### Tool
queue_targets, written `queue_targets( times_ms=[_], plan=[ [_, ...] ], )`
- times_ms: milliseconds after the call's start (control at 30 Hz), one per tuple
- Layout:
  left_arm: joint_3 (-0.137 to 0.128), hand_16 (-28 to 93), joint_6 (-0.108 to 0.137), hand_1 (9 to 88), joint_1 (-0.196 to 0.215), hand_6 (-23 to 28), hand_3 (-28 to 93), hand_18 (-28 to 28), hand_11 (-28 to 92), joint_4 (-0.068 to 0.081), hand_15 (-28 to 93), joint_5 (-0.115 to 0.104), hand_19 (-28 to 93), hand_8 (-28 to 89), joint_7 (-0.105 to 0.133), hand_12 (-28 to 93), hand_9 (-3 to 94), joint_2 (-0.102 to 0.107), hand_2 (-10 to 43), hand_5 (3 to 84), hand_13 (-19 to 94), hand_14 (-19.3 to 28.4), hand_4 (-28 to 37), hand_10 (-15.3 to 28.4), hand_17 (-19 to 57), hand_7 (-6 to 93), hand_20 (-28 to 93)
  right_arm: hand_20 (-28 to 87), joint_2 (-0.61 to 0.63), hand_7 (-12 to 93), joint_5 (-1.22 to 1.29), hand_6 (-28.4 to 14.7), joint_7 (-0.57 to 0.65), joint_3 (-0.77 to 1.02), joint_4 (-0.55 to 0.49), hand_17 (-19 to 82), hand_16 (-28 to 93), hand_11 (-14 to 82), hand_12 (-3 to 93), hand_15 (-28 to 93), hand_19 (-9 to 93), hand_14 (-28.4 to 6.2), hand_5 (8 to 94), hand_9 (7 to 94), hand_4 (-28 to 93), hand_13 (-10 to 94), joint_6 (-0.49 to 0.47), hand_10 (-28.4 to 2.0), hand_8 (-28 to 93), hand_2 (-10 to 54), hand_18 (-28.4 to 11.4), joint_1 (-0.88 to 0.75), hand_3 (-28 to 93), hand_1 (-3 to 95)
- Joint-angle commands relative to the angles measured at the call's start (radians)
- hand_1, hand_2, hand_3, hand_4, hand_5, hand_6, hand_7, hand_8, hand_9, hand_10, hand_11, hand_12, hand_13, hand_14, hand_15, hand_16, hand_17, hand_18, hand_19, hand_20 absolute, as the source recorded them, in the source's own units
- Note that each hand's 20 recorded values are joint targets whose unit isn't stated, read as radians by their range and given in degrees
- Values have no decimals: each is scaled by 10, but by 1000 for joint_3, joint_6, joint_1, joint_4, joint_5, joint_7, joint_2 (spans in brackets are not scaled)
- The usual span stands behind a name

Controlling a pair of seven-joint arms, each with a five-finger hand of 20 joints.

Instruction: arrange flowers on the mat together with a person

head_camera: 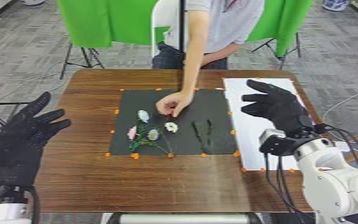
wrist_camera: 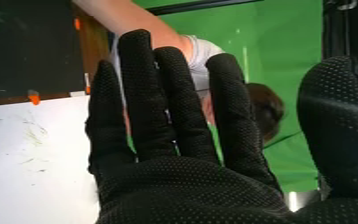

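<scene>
Step in hand, as judged: the person's turn at placing or adjusting a flower; the person's bare hand [head_camera: 174,103] is lowered onto the dark rectangular mat [head_camera: 202,101], fingertips bent down just beyond the white flower with a yellow centre [head_camera: 171,127]; whether a bloom or stem is pinched there, cannot tell.

Next move, as judged: the robot's right hand should wait until the person's hand lifts away, then add or straighten a stem; coming in now would risk a bump or a dragged flower.

Robot hands: the black-gloved right hand [head_camera: 286,113] hangs over the white sheet [head_camera: 254,131] beside the mat, fingers straight and spread, thumb well apart, holding nothing; the black-gloved left hand [head_camera: 18,137] is off the table's left side, fingers extended and loosely apart, also without a load.

Flowers: all on the mat, lying flat; a pale bluish-white oval bloom [head_camera: 143,116] farthest out on the left half; a small pink bloom [head_camera: 132,133] and a pale lilac-grey bloom [head_camera: 153,134] nearer, above tangled green foliage [head_camera: 140,143]; two slim dark-green leafy sprigs [head_camera: 203,134] lie apart to the right, roughly parallel; stems look thin, likely to snag or roll.
</scene>
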Motion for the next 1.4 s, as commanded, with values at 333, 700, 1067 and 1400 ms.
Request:
queue_targets(
  times_ms=[333, 700, 1067, 1400],
  plan=[
    [6, -101, -2, 169, 6, 55, 762, 241, 246, -1, 561, 4, 510, -108, -10, 110, 353, -7, 66, 331, 259, 284, -283, 195, -87, 150, 148, 161, 39, 121, -110, -16, 11, 0, 6, 133, 101, 169, 152, 516, 603, -192, 518, 538, -249, 466, 37, -186, -107, 6, -232, 16, 747, 265],
    [10, -101, 6, 170, 8, 56, 762, 241, 247, -4, 561, 2, 511, -110, -1, 110, 353, 7, 65, 331, 259, 283, -283, 195, -87, 152, 147, 167, 226, 115, -522, -20, 115, -63, 107, 158, 102, 156, 149, 543, 640, -184, 493, 506, -251, 479, 108, -186, -107, -1, -232, 169, 730, 283],
    [9, -102, -1, 169, 8, 56, 761, 240, 248, -6, 561, 6, 512, -110, -8, 110, 354, 15, 67, 331, 260, 284, -283, 196, -87, 152, 146, 160, 358, 118, -975, -15, 369, -290, 263, 171, 98, 140, 151, 562, 653, -171, 477, 478, -251, 492, 178, -177, -105, -17, -218, 364, 733, 305],
    [15, -101, 12, 168, 6, 57, 761, 240, 248, -9, 561, 2, 513, -110, 4, 109, 354, 17, 67, 331, 259, 283, -283, 197, -87, 152, 145, 142, 390, 114, -1048, -18, 541, -450, 441, 183, 85, 118, 148, 571, 676, -168, 459, 454, -249, 496, -48, -186, -106, -18, -211, 571, 719, 322]
  ],
)
